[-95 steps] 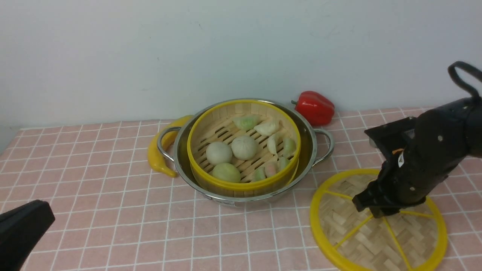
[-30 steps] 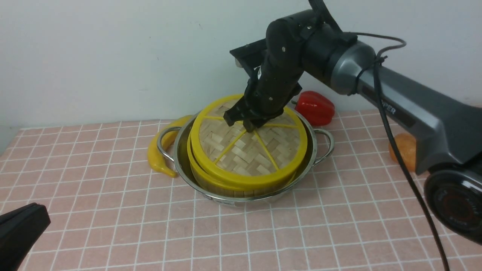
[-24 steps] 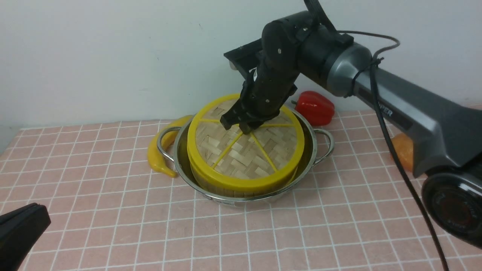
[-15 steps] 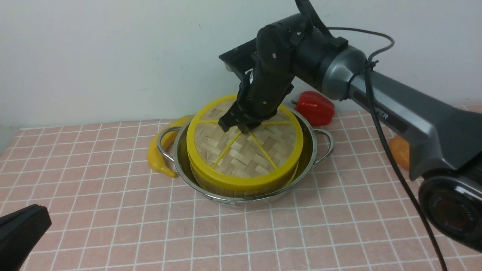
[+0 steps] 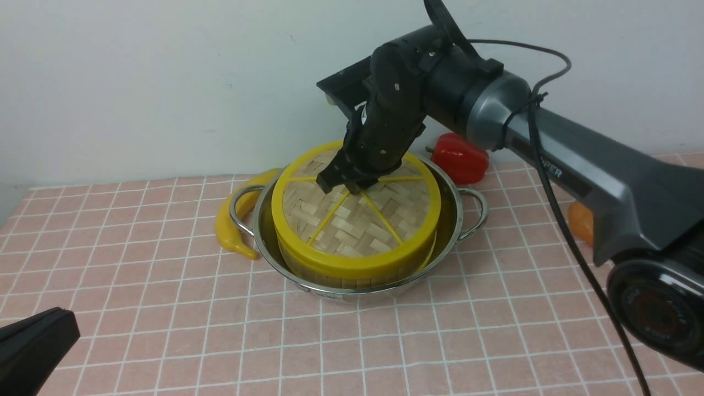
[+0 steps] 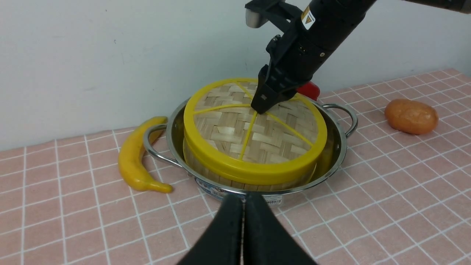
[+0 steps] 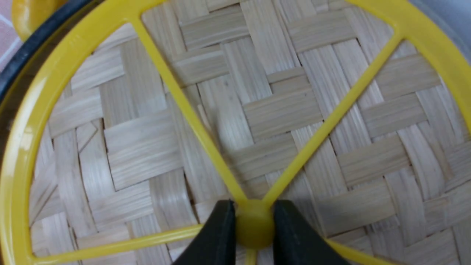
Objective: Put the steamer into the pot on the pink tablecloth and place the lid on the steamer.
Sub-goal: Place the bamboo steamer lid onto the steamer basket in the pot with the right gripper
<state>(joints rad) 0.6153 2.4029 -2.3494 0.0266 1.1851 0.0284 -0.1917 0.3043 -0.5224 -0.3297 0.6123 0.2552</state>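
The steel pot (image 5: 465, 217) stands on the pink tablecloth (image 5: 165, 308). The steamer (image 5: 352, 278) sits inside it, only its yellow rim and bamboo wall showing. The woven lid (image 5: 357, 220) lies flat on top of the steamer; it also shows in the left wrist view (image 6: 257, 136). My right gripper (image 5: 345, 188) is shut on the lid's yellow hub (image 7: 254, 226), its fingers (image 7: 217, 235) on both sides of it. My left gripper (image 6: 243, 213) is shut and empty, high over the cloth in front of the pot (image 6: 335, 154); in the front view only its black body shows at the bottom left corner.
A yellow banana (image 5: 234, 220) lies against the pot's left handle. A red pepper (image 5: 459, 157) sits behind the pot by the wall. An orange potato-like object (image 6: 411, 116) lies to the right, partly hidden by my right arm in the front view.
My right gripper picked the lid up off the cloth at the right and carried it onto the steamer. Over the last second the lid shifted left and settled level on the rim.
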